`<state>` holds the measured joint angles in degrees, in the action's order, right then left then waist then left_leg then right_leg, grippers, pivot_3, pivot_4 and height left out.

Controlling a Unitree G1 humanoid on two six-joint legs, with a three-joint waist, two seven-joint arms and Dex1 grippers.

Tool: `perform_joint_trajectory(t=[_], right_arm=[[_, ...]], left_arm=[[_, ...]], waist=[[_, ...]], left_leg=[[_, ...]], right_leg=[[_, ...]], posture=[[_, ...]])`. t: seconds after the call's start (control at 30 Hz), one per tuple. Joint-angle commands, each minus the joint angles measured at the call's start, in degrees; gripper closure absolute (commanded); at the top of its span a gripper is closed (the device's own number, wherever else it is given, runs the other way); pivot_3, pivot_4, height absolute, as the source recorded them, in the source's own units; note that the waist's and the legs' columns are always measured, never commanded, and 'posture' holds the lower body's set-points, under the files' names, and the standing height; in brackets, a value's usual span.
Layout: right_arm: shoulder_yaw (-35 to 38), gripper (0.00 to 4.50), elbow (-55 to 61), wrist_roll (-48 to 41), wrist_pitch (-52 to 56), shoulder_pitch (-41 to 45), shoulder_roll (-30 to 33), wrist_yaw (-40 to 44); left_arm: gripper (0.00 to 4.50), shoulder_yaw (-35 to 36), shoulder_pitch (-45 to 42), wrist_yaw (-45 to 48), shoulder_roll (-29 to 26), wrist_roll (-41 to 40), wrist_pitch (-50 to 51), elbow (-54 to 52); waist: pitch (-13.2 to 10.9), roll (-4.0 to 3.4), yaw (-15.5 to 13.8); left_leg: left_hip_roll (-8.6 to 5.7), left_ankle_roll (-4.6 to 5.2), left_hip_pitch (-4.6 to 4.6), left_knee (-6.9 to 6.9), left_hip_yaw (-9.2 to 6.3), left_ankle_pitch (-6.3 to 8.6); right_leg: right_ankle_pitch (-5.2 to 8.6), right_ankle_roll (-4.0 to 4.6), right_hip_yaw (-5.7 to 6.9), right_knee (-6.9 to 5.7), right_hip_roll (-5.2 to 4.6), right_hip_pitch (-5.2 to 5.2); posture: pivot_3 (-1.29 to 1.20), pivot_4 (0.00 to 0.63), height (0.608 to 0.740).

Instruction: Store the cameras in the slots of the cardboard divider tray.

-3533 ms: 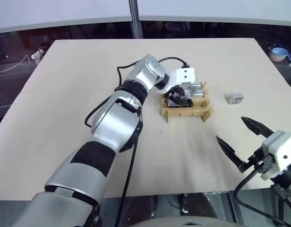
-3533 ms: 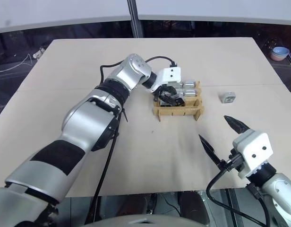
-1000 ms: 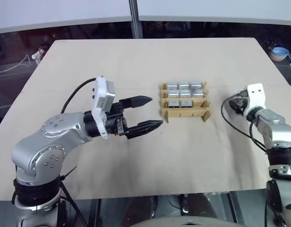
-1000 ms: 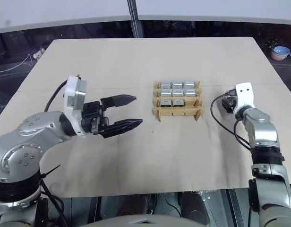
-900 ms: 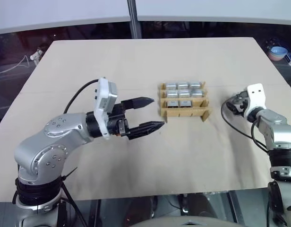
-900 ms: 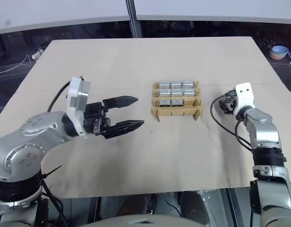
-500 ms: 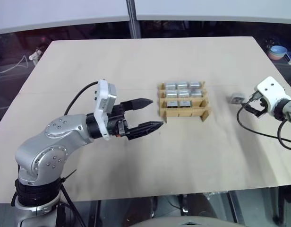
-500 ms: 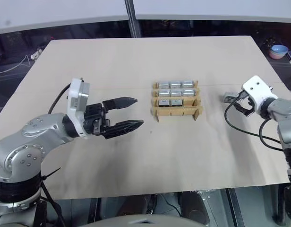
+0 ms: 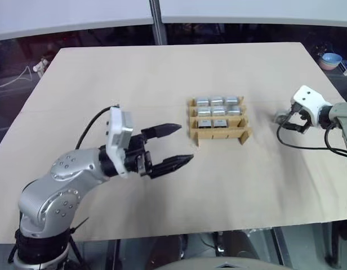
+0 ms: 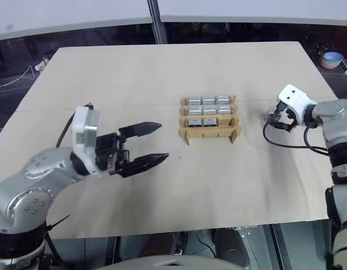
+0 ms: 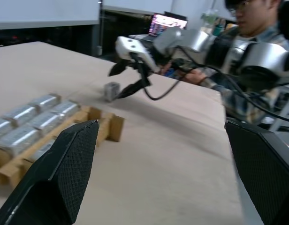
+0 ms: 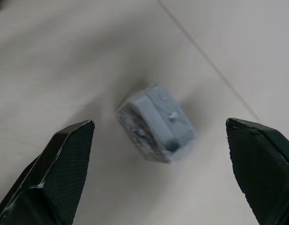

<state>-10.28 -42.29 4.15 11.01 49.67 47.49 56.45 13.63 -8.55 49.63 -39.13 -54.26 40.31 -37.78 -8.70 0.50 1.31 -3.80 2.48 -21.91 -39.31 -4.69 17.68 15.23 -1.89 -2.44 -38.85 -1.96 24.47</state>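
At right of the head view, the loose camera [image 12: 156, 124] looks small, rigid, light; right gripper [image 12: 158, 154] spread above it should pinch its flat sides. Left gripper [image 9: 172, 145] open, empty.

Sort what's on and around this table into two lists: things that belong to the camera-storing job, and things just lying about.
Part of the job:
- cardboard divider tray
- cameras in its slots
- loose camera on the table, apart from the tray
- right tool, open, at the loose camera
- left tool, open

Just lying about:
- blue bowl beyond the table's far right corner
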Motion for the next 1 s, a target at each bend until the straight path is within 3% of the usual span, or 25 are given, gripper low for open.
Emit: perform_joint_trajectory(t=[0.03, 0.5, 0.6, 0.8, 0.83, 1.0], right_arm=[[0.29, 0.04, -3.38, 1.12, -1.87, 3.57, 0.00, 1.58], [-2.22, 0.04, -19.07, 7.57, -9.94, 10.44, -2.65, 1.30], [-2.04, 0.95, -20.86, 8.14, -10.82, 11.53, -3.14, 1.09], [-1.53, 3.57, -22.02, 8.71, -12.87, 12.12, -3.52, 1.81], [-1.51, 3.77, -21.64, 8.73, -13.12, 11.96, -3.17, 2.39], [1.77, 3.77, -11.16, 2.89, -7.85, 11.12, -0.75, 13.02]], left_arm=[[0.00, 1.72, 0.85, 1.56, -1.39, -0.48, -3.06, -2.21], [0.00, 2.25, 3.73, -0.89, -2.82, -1.21, -4.77, -3.81], [0.00, 2.34, 3.85, -1.36, -3.12, -1.36, -4.81, -3.96], [0.00, 2.27, 4.07, -1.96, -3.49, -1.44, -5.00, -4.06], [0.00, 2.12, 4.24, -2.01, -3.67, -1.25, -4.94, -4.09], [0.00, 1.82, 5.13, -2.02, -4.12, -0.69, -5.31, -3.92]], waist=[[0.00, 0.00, -0.26], [-0.02, -0.03, -0.34], [-0.02, -0.03, -0.31], [0.00, 0.00, 0.05], [-0.01, -0.01, 0.07], [-0.13, -0.22, 0.37]], left_leg=[[0.00, 0.00, 0.00, 0.00, 0.00, 0.00], [0.00, 0.00, -0.01, 0.01, 0.02, 0.00], [0.00, 0.00, -0.01, 0.02, 0.02, 0.00], [0.00, 0.00, 0.03, 0.00, 0.06, 0.00], [0.00, 0.00, 0.04, -0.01, 0.08, 0.00], [0.00, 0.00, -0.04, 0.01, 0.06, 0.00]], right_leg=[[0.00, 0.00, 0.00, 0.00, 0.00, 0.00], [0.00, 0.00, -0.01, 0.01, 0.00, 0.02], [0.00, 0.00, -0.02, 0.01, 0.00, 0.03], [0.00, 0.00, -0.05, 0.00, 0.01, 0.00], [0.00, 0.00, -0.07, -0.02, 0.01, -0.01], [0.00, 0.00, -0.05, -0.02, 0.01, 0.06]], posture=[[0.00, 0.150, 0.740], [0.00, 0.150, 0.740], [0.00, 0.150, 0.740], [0.00, 0.150, 0.740], [0.00, 0.150, 0.740], [0.00, 0.150, 0.740]])
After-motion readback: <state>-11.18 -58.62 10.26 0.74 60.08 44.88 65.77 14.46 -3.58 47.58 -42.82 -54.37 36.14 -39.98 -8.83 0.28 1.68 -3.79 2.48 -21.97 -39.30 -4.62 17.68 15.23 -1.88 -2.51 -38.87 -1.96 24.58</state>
